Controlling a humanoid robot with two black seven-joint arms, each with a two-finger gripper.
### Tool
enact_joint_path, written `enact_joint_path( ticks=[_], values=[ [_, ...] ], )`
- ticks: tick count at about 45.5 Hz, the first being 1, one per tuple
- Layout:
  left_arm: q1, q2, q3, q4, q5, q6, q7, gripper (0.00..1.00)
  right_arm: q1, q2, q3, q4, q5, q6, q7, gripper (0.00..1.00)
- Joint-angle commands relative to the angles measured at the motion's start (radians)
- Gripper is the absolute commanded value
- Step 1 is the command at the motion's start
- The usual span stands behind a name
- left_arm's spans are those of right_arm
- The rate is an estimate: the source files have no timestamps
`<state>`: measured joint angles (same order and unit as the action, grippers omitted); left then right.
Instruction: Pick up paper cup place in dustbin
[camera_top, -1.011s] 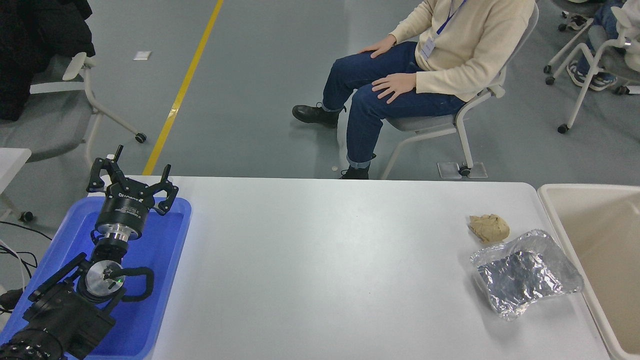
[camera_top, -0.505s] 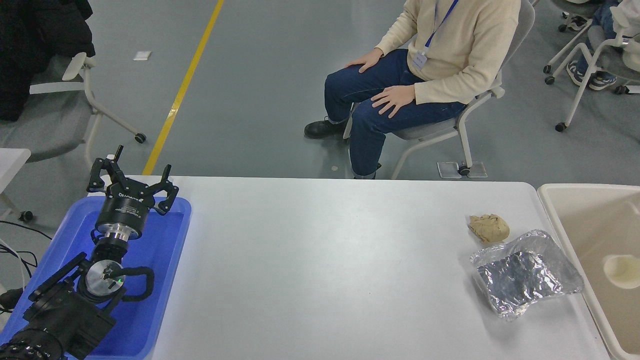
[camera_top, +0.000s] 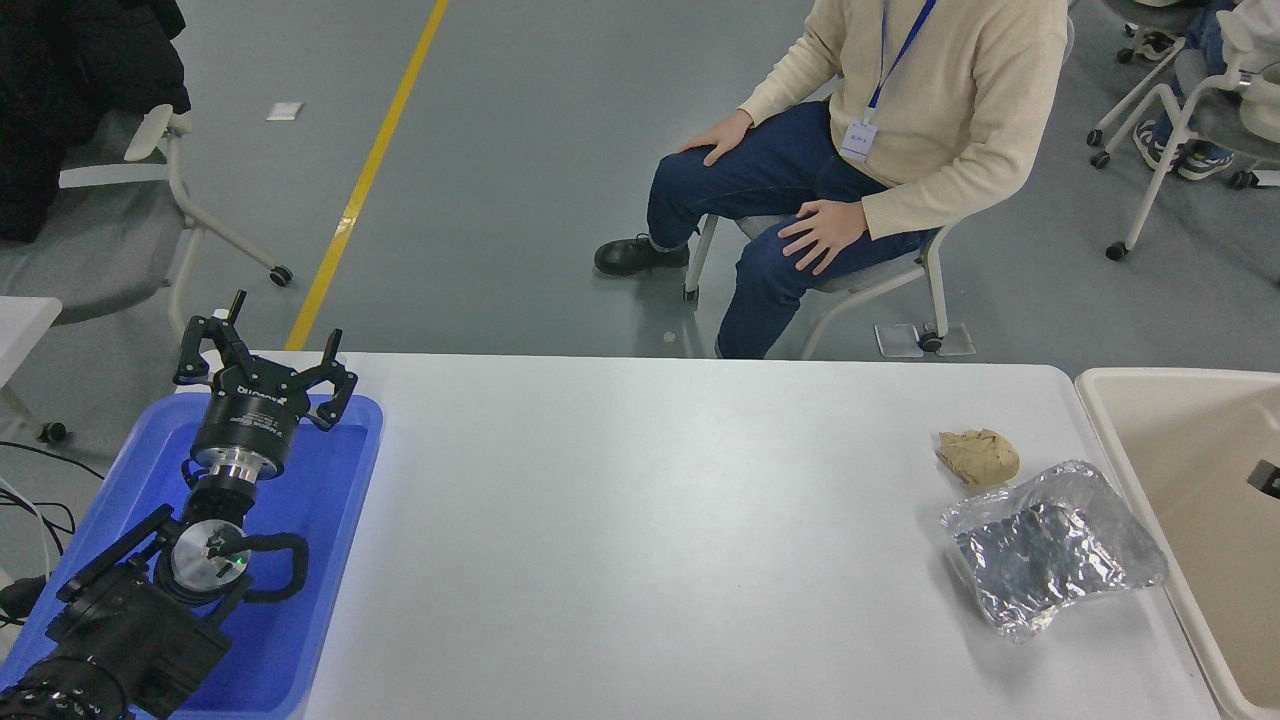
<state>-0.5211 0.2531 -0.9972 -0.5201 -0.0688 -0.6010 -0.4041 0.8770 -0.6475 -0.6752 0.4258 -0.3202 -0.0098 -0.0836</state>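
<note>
Dustbin (camera_top: 1100, 420) at right shows no cup; left hand (camera_top: 262, 362) spread wide, empty, over blue tray (camera_top: 330, 560).

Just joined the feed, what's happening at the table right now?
Nothing is being held. The left gripper sits parked and open over the blue tray. Only a small dark piece at the frame's right edge, over the dustbin, might be the right arm. No paper cup is visible. A crumpled brown paper ball and a foil wrapper lie on the table. A person sits beyond.
</note>
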Motion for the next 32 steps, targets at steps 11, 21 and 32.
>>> enact_joint_path(
  ticks=[11,21,32],
  values=[
    [0.001,0.000,0.000,0.000,0.000,0.000,0.001,1.00,0.437,-0.096,-0.354,0.516,-0.002,0.042,-0.001,1.00],
    [0.000,0.000,0.000,0.000,0.000,0.001,0.001,1.00,0.660,-0.081,-0.468,0.683,0.000,0.140,-0.001,1.00],
    [0.000,0.000,0.000,0.000,0.000,0.001,0.001,1.00,0.868,0.003,-0.544,0.706,-0.002,0.552,-0.001,1.00]
  ],
)
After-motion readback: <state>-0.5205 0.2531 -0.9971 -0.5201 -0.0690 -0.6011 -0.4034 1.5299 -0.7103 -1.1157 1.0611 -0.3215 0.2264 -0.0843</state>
